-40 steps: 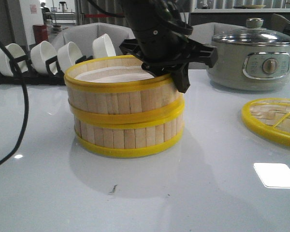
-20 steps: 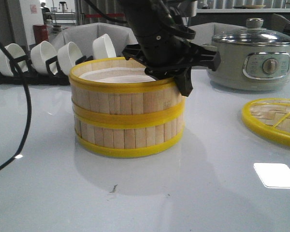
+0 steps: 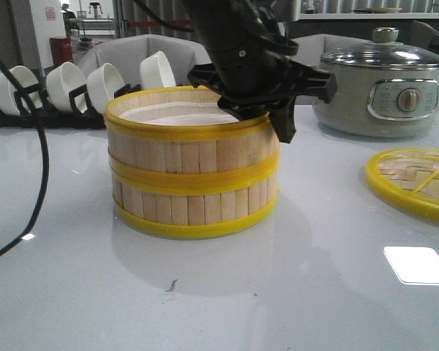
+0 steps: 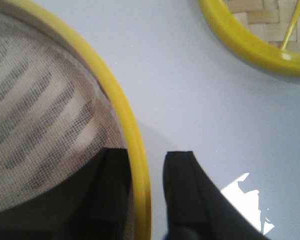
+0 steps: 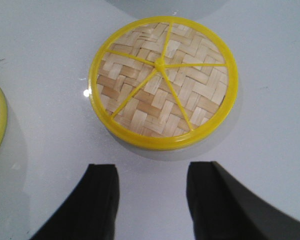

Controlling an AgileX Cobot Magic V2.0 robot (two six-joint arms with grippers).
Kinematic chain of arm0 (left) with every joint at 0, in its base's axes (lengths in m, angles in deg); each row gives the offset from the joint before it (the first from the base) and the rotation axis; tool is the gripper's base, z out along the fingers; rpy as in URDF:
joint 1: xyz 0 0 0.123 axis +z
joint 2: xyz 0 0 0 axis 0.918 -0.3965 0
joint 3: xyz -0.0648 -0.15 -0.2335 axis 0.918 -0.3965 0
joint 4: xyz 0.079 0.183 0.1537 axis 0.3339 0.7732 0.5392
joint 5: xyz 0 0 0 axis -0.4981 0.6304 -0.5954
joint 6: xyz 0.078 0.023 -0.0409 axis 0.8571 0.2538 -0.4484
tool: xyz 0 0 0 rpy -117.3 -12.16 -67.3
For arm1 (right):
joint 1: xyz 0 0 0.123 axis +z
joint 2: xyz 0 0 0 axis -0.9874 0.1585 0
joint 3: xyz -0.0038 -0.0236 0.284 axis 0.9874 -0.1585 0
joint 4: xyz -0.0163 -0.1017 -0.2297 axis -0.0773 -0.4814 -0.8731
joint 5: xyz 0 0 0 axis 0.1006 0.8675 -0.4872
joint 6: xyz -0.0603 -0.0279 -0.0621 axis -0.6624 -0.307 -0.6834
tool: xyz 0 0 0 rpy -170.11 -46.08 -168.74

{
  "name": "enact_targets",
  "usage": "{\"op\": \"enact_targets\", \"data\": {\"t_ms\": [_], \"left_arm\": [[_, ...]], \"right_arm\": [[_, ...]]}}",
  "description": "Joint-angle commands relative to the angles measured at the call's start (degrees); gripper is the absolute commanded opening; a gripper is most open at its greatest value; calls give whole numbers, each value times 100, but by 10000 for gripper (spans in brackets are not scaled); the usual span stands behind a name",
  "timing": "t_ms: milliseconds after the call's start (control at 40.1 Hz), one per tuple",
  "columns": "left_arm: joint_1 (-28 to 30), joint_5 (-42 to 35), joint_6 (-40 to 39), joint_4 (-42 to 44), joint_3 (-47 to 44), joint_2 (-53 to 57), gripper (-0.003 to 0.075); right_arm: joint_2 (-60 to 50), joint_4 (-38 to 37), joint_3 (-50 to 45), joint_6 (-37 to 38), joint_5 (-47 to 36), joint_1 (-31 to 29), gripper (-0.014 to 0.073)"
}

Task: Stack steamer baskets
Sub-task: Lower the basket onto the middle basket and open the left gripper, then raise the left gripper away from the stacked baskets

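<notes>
Two steamer baskets stand stacked in the middle of the table, the upper steamer basket [image 3: 190, 150] sitting level on the lower steamer basket [image 3: 194, 208]. My left gripper [image 3: 267, 121] straddles the upper basket's right rim [image 4: 125, 115], one finger inside over the white liner [image 4: 40, 115], the other outside. The jaws are parted, with a gap between the outer finger and the rim. My right gripper [image 5: 150, 195] is open and empty above the table, just short of the woven lid [image 5: 162, 77].
The lid [image 3: 417, 179] lies flat at the right of the table. A grey electric pot [image 3: 384, 88] stands at the back right and a rack of white bowls [image 3: 66, 88] at the back left. A black cable [image 3: 36, 183] hangs at the left.
The upper basket was tilted a second ago and now sits level on the lower one. My left gripper's outer finger has moved away from the rim.
</notes>
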Motion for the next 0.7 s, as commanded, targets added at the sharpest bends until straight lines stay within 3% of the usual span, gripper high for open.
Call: {"op": "enact_targets", "data": {"t_ms": [0, 224, 299, 324, 424, 499, 673], "left_arm": [[-52, -273, 8, 16, 396, 358, 419], [-52, 377, 8, 261, 1036, 358, 428], [-52, 673, 8, 470, 1271, 371, 391], [-52, 825, 8, 581, 1374, 384, 358], [23, 1164, 66, 947, 1628, 482, 64], [147, 1254, 145, 1095, 1704, 655, 118], [834, 1522, 145, 1108, 1704, 1299, 99]], "right_arm": [[-42, -20, 201, -17, -318, -24, 417], [-42, -20, 201, -17, -312, -24, 417], [-42, -20, 201, -17, -312, -24, 417], [-42, -20, 201, -17, -312, -24, 417], [-42, -20, 201, -17, -312, -24, 417], [-42, -20, 201, -17, -312, -24, 417], [-42, -20, 201, -17, -312, -24, 417]]}}
